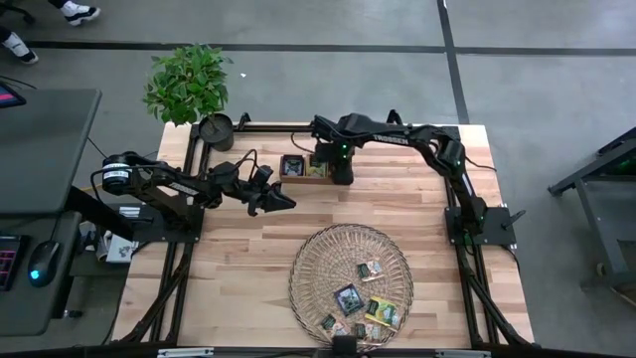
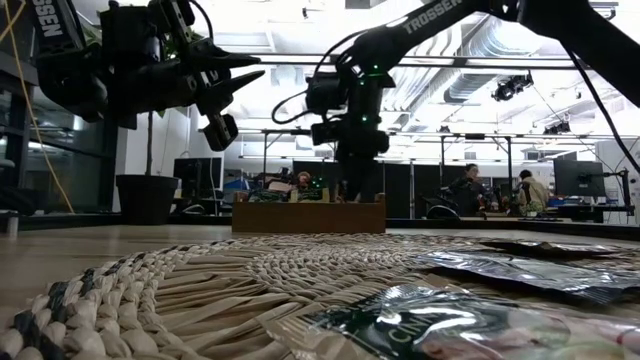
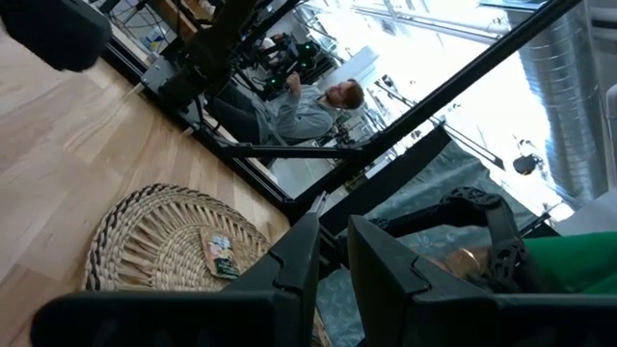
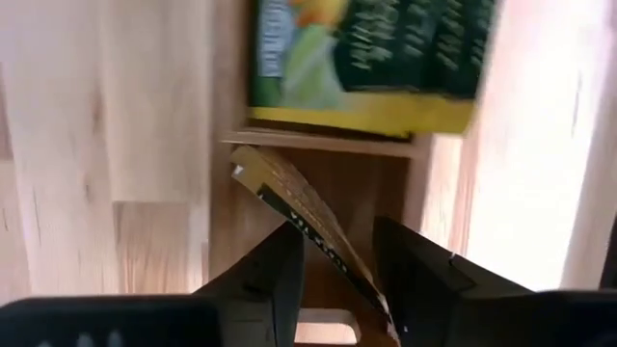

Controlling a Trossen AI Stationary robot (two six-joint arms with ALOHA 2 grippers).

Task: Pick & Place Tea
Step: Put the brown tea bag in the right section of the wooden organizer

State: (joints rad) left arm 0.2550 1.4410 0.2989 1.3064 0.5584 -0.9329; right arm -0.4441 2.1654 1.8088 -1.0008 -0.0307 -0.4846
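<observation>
A small wooden box (image 1: 303, 167) with three compartments stands at the table's far middle. My right gripper (image 1: 338, 171) points down into it, fingers apart. In the right wrist view a yellow-edged dark tea sachet (image 4: 289, 207) leans on edge in one compartment, between my right gripper's (image 4: 339, 231) fingers. Green and yellow sachets (image 4: 371, 53) fill the next compartment. A round woven tray (image 1: 298, 268) near the front edge carries several tea sachets (image 1: 348, 296). My left gripper (image 1: 288, 202) hovers above the table left of the box, pointing right, with a narrow gap and nothing in it. My right gripper comes at the leaning sachet from above, one finger on each side of it. The sachet's near end (image 4: 371, 289) runs close along one finger (image 4: 415, 280). I cannot tell whether it touches. The sachet rests in the box, tilted.
A potted plant (image 1: 189, 85) stands at the far left corner of the table. Bare wood lies between the box and the tray. A desk with a mouse (image 1: 40, 264) sits beyond the left edge. People (image 2: 470, 190) are in the room behind.
</observation>
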